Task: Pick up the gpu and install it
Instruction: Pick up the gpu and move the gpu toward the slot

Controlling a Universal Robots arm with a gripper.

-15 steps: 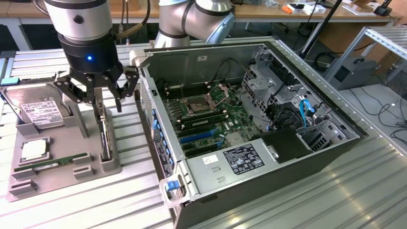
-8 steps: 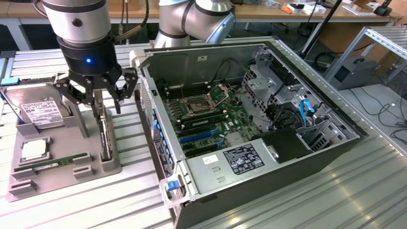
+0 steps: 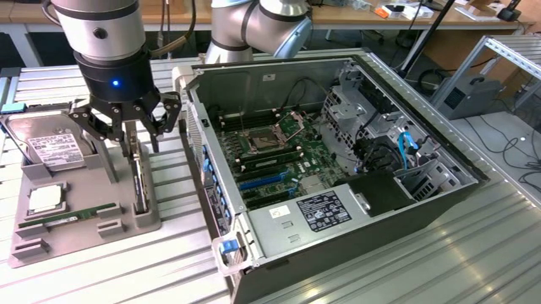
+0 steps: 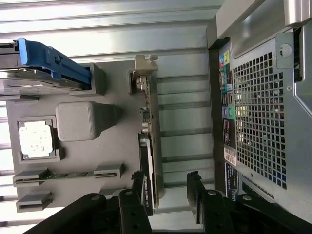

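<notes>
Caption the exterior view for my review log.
Open tool poised over the gpu, standing on edge in the grey holder beside the open computer case.

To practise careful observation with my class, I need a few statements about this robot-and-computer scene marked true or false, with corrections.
1. The gripper is open, its fingers either side of the gpu. True.
2. The gpu is seated in the computer case. False: it stands on edge in the gray holder, outside the case.
3. The hard drive sits in the holder, on the exterior view's left of the gpu. True.
4. The case is closed. False: its side is open and the motherboard shows.
5. The gripper holds the memory stick. False: it lies in its holder slot.
</notes>
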